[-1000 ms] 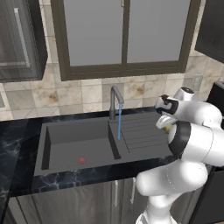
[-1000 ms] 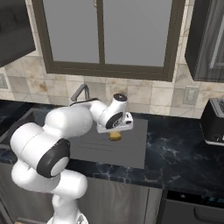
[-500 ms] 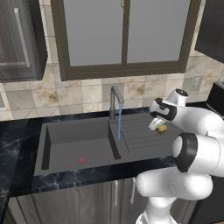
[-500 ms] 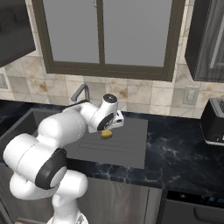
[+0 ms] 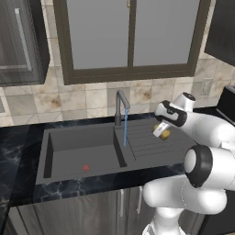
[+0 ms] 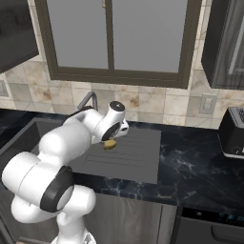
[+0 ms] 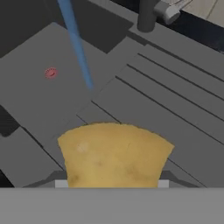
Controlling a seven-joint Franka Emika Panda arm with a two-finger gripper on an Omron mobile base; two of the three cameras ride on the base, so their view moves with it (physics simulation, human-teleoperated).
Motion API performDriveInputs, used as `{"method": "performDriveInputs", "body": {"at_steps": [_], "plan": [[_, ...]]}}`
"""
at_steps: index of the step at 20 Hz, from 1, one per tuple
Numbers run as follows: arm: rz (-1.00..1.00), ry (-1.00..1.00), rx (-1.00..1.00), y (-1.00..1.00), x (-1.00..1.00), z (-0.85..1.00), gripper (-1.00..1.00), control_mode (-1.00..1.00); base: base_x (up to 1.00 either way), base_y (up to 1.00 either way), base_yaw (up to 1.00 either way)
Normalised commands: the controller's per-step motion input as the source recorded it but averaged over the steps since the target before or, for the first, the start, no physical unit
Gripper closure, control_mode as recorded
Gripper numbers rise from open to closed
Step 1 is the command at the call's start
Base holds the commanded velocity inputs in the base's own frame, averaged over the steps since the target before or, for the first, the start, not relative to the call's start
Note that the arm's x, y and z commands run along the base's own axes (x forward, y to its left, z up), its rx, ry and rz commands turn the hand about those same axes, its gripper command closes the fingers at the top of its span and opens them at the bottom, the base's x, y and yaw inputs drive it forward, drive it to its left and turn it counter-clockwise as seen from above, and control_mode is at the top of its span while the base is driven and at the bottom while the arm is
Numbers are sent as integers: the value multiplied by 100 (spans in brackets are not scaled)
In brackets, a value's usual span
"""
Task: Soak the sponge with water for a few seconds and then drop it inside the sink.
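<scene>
The sponge (image 7: 114,155) is clamped in the jaws of the gripper (image 5: 161,131), which are closed tight on it; in the hand view its yellow-tan face sits at 6 o'clock, wider at the top than at the bottom. In the left base view the sponge (image 5: 164,134) hangs in the air above the ribbed drainboard (image 5: 149,142), clear of its surface, at about 3 o'clock from the water (image 5: 125,130). The two are near but apart. In the right base view the sponge (image 6: 109,144) shows just under the white hand, over the near left part of the drainboard (image 6: 133,152).

The water falls as a thin pale-blue line from the tip of the faucet (image 5: 121,104) down to the edge where basin and drainboard meet. In the hand view the stream (image 7: 76,43) slants from 11 o'clock toward the middle, with the faucet's grey base (image 7: 148,13) at 1 o'clock.

The sink (image 5: 69,151) is dark grey; its basin lies at 8 o'clock from the faucet, with a red drain mark (image 5: 85,168) on its floor. The mark (image 7: 51,73) shows at 10 o'clock in the hand view.

The black marbled table (image 6: 200,167) surrounds the sink. A toaster (image 6: 233,131) stands on it at 3 o'clock in the right base view. A window (image 5: 131,36) is on the tiled wall behind the faucet.
</scene>
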Motion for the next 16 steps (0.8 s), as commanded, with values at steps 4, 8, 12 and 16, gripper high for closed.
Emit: {"method": "performDriveInputs", "body": {"at_steps": [4, 8, 12, 16], "plan": [[14, 0, 8, 18, 0, 1, 100, -100, 0, 0, 0], [15, 0, 10, 25, 0, 0, 100, -100, 0, 0, 0], [18, 0, 8, 32, -1, 0, 100, -100, 0, 0, 0], [19, -2, 4, 30, 0, 0, 100, -100, 0, 0, 0]]}}
